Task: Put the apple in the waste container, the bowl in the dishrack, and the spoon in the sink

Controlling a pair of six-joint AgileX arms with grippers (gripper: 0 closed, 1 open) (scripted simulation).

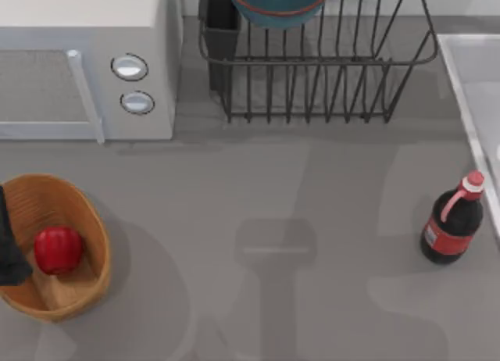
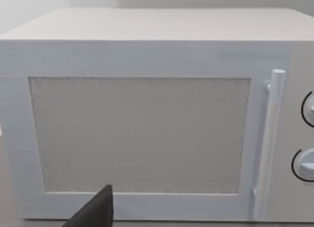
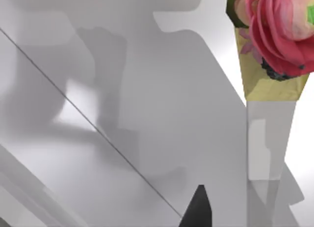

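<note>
A: Item one, left side of table?
B: Small glossy red apple (image 1: 58, 249), lying inside the oval orange-tan ribbed waste container (image 1: 87, 212). Left gripper (image 1: 11, 248) at that basket's left wall; I cannot tell how far its fingers are parted.

A: Back edge?
B: White microwave (image 1: 86, 33) with two round knobs; beside it the dark grey wire dishrack (image 1: 328, 80), holding the blue-teal bowl (image 1: 280, 5).

A: Right side?
B: Pale rectangular sink (image 1: 469, 103); near it a red-labelled dark bottle (image 1: 453, 220), upright.
</note>
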